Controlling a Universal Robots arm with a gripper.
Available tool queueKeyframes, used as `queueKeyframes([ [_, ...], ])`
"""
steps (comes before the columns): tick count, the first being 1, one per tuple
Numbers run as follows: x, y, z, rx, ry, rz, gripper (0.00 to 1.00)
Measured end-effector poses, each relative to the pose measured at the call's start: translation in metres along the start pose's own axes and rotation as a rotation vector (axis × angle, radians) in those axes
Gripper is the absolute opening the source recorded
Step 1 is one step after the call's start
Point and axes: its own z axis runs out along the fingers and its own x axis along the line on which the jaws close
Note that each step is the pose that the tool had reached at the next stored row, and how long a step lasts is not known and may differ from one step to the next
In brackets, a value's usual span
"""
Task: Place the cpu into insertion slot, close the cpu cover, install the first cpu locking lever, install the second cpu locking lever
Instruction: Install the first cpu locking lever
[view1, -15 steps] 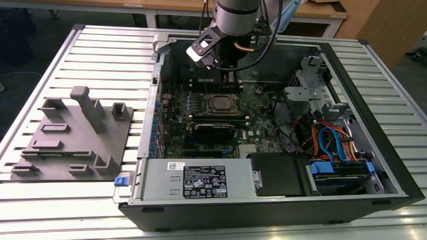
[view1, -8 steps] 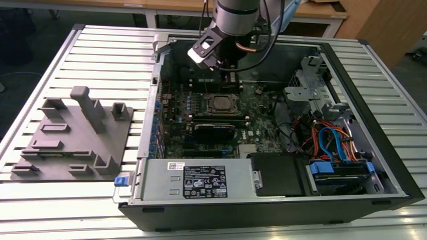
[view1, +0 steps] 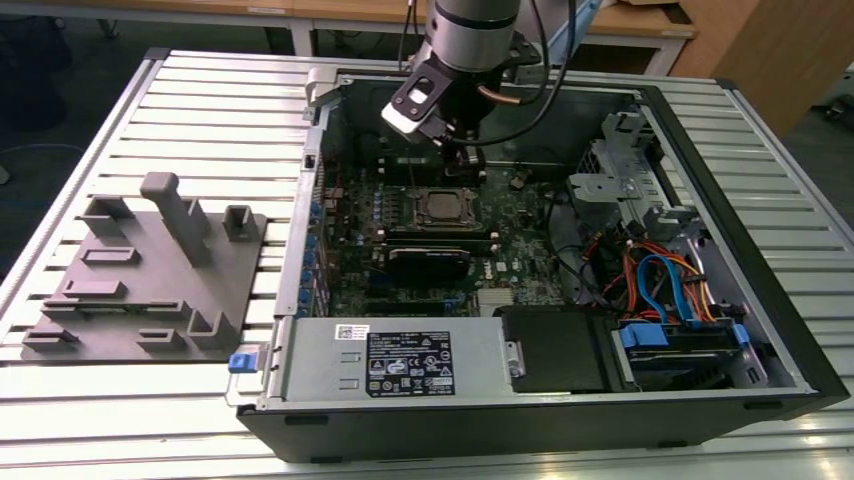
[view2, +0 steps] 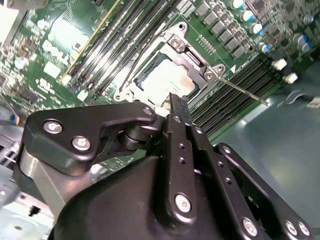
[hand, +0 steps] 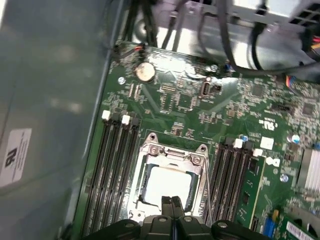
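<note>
The open black desktop computer case (view1: 534, 432) lies on its side on the slatted silvery metal table (view1: 200, 95). It holds a green motherboard (view1: 523, 268), a silver box-shaped power supply (view1: 400, 365) along its near edge, a black drive cage (view1: 561, 350) beside that, and a bundle of orange and blue cables (view1: 654, 282) toward the exterior view's right. On the board, the square, dark, silver-rimmed insertion slot (hand: 142, 186) holds the cpu (hand: 167, 186), a small flat square chip whose silver-grey metal top glares bright in both wrist views. The thin silvery square-framed cpu cover (hand: 172, 154) lies down around the chip, whose top shows through the central cut-out. Long narrow black memory slots (hand: 112, 170) flank the socket on two sides, and in the second wrist view a thin metal lever rod (view2: 242, 91) juts from one socket corner out across them. The black two-fingered gripper (hand: 172, 202) hangs from the grey arm (view1: 470, 30) close over the socket's edge. Its fingers are pressed together with nothing between them, and their tips overlap the chip's edge in the first wrist view. A grey moulded fixture block (view1: 147, 270) sits on the table, apart from the case at the exterior view's left.
</note>
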Motion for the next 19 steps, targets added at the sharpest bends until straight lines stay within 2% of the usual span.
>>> queueKeyframes([
  [4, 0.0, 0.0, 0.0, 0.0004, 0.0003, -0.045, 0.1],
  [19, 0.0, 0.0, 0.0, 0.0004, 0.0003, -0.051, 0.1],
])
